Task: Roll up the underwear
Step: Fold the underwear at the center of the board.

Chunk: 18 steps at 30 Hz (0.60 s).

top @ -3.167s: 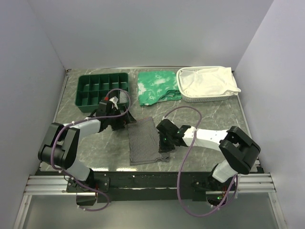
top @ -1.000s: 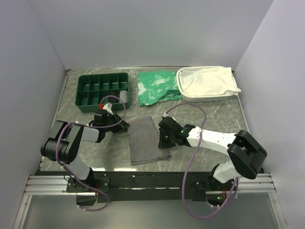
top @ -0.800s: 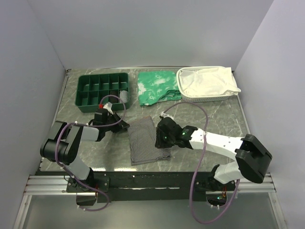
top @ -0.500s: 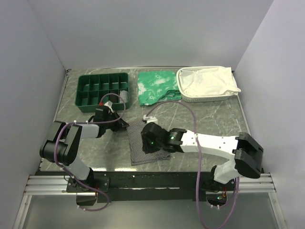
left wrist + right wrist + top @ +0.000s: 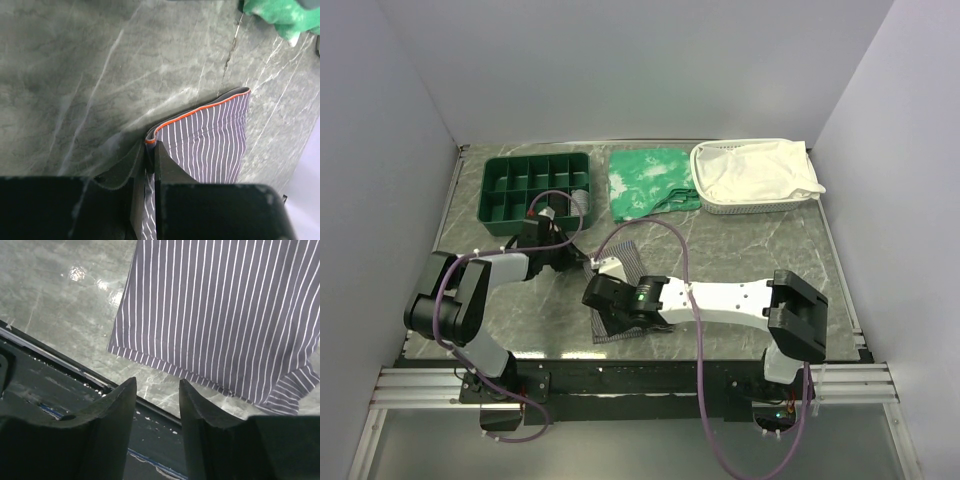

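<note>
The underwear (image 5: pixel 623 262) lies flat on the tabletop (image 5: pixel 770 250) in front of the arms, with no roll started. The left fingers (image 5: pixel 167 172) are closed on its orange-trimmed waistband corner. The right fingers (image 5: pixel 112 410) stand apart over the near hem, holding nothing, so the whole roll is left to do.

Two robot arms are here, the left arm (image 5: pixel 480 272) and the right arm (image 5: pixel 730 298). Each carries one gripper, the left gripper (image 5: pixel 150 165) and the right gripper (image 5: pixel 156 390), with two fingers apiece. Two purple cables (image 5: pixel 650 221) loop above them. There is one table (image 5: pixel 770 250) and one pair of striped underwear (image 5: pixel 220 305). There is also one green cloth (image 5: pixel 645 180), one white cloth (image 5: pixel 760 170), one white basket (image 5: pixel 750 209) and one green tray (image 5: pixel 488 190).
</note>
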Tool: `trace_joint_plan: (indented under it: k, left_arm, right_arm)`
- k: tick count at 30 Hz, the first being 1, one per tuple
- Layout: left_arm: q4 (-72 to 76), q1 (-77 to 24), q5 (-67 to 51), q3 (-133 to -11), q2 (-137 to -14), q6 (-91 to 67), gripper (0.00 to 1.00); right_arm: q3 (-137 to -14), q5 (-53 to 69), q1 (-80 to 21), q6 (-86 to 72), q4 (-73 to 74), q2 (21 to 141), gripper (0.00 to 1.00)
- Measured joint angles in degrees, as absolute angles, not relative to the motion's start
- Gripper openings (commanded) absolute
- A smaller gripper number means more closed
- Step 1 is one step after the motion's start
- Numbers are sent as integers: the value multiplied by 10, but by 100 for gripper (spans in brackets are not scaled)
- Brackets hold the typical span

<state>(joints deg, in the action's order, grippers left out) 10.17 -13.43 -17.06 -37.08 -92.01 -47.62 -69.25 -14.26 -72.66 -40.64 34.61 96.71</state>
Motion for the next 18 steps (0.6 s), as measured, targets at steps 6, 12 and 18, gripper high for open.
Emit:
trace_joint_plan:
  k: [6, 12, 18]
  left_arm:
    - [90, -134, -165, -376, -922, -475, 1]
    - [87, -134, -165, -380, -926, -475, 1]
    - [84, -134, -164, -384, -929, -474, 1]
  right_arm:
    - [-727, -155, -746, -401, 370, 978, 48]
    - [-760, -165, -771, -390, 378, 1012, 43]
    - [-761, -165, -780, -377, 386, 1026, 42]
